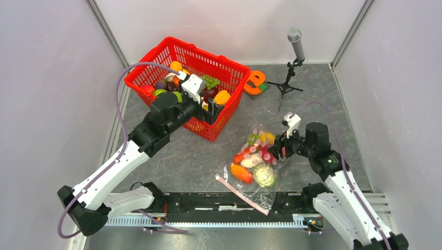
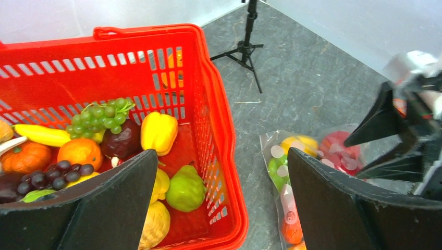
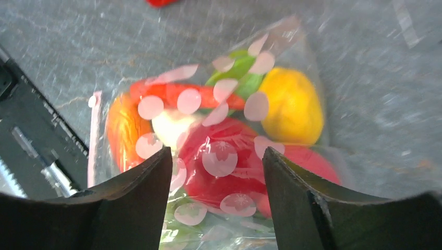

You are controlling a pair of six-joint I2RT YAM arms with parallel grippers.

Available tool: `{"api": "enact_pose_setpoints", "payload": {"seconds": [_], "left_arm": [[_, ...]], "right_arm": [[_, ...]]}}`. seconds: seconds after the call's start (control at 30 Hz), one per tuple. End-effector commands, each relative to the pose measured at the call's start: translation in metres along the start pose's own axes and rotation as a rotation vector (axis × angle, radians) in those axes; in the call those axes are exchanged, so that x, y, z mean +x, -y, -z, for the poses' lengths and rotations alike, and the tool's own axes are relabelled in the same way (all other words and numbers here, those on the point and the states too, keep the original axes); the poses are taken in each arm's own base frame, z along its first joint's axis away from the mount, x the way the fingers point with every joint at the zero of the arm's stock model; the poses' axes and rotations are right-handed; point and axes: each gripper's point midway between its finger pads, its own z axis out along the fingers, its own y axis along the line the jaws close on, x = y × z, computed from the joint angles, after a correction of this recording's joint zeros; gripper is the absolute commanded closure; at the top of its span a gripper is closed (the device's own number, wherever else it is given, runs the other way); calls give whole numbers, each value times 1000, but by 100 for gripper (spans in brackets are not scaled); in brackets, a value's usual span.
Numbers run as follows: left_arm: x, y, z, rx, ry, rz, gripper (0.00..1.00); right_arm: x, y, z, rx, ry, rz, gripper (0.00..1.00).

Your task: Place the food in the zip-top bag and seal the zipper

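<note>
The clear zip-top bag [image 1: 255,162] lies flat on the grey table and holds several food pieces: yellow, green, red, orange and white. Its pale-pink zipper [image 1: 242,194] runs along the near edge. My right gripper [image 1: 279,148] is open at the bag's right side. In the right wrist view the right gripper [image 3: 216,153] straddles a red piece [image 3: 229,166] through the plastic. My left gripper [image 1: 208,107] is open and empty over the near right corner of the red basket [image 1: 229,67]. More food lies below it: a green pear [image 2: 186,188], a yellow pepper [image 2: 159,131] and green grapes [image 2: 101,115].
A flat orange e-shaped object [image 1: 255,82] lies right of the basket. A microphone on a small tripod [image 1: 296,44] stands at the back right. A black rail [image 1: 219,200] runs along the near table edge. Walls close in on three sides.
</note>
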Motion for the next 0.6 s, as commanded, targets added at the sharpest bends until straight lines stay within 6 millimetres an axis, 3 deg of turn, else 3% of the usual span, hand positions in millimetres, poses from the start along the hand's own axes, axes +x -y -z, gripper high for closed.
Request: {"api": "enact_pose_setpoints", "payload": {"seconds": [0.0, 0.1, 0.27, 0.37, 0.57], "left_arm": [[0, -15, 4, -87, 3, 33, 0], [2, -24, 7, -143, 5, 39, 0], [6, -59, 17, -328, -9, 77, 0], [5, -80, 26, -401, 13, 138, 0], [18, -123, 47, -504, -17, 279, 0]], "right_arm": [[-98, 15, 45, 215, 359, 144, 26], [-126, 49, 77, 465, 560, 99, 16], [-129, 102, 116, 829, 613, 13, 10], [-126, 123, 126, 973, 548, 13, 7], [-121, 144, 126, 1087, 483, 8, 2]]}}
